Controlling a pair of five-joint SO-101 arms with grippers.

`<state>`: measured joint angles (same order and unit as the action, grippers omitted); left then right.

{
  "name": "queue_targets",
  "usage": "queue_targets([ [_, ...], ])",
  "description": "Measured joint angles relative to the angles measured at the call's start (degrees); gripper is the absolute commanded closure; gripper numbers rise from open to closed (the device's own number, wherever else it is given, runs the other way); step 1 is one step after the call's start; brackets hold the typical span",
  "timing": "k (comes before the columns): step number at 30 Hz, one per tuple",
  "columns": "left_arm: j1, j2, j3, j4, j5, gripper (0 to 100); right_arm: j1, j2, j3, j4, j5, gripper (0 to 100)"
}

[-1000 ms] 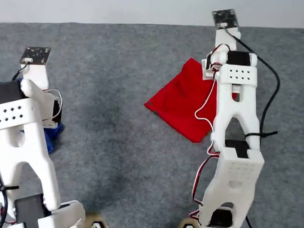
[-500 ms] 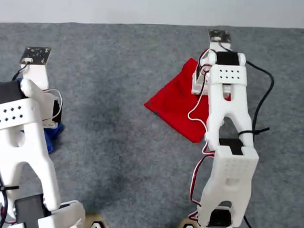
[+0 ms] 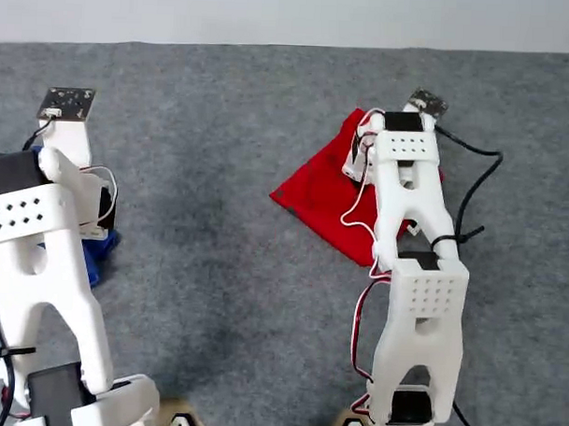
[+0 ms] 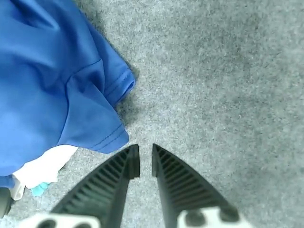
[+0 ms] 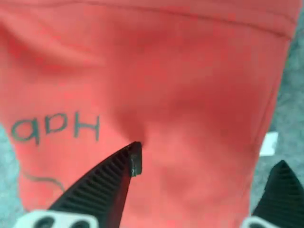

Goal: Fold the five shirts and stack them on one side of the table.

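Folding stage: judged under way, not finished.
Red shirt (image 3: pixel 318 191): lies flat as a compact four-sided shape on the right half of the grey surface (image 3: pixel 223 108), well apart from the other garments. It looks at least partly folded and is not yet stacked.
Right fingers (image 5: pixel 126 164): spread wide, one tip pressing into the red cloth, the other out near its edge, gripping nothing.
Blue shirt (image 4: pixel 47 76): bunched at the left edge of the surface under the left arm, with a hemmed sleeve lying loose, so its fold is doubtful.
White cloth (image 4: pixel 45 168): peeps from beneath the blue shirt with a teal scrap beside it. This may be a pile, but the count cannot be told.
Left fingers (image 4: pixel 130 164): drawn almost together, empty, just beside the blue hem.
Remaining: probably tidying the red shirt, moving it to the left-hand pile, and accounting for all five.
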<state>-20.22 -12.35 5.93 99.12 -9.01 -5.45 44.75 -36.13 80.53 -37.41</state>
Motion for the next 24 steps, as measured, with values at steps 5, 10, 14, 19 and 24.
queue_targets([
  [5,0.0,0.0,0.0,0.0,0.0,94,-0.3,4.5,-0.3,-3.3,0.0,59.4],
  [10,0.0,0.0,0.0,0.0,0.0,94,-0.6,6.9,-3.1,-3.0,-0.1,74.5],
  [14,0.0,0.0,0.0,0.0,0.0,94,-0.6,8.4,-5.5,-2.1,1.2,94.9],
  [19,0.0,0.0,0.0,0.0,0.0,94,-0.4,8.5,-6.7,-2.1,5.0,98.8],
  [24,0.0,0.0,0.0,0.0,0.0,94,0.4,9.7,-10.2,1.9,12.1,98.8],
])
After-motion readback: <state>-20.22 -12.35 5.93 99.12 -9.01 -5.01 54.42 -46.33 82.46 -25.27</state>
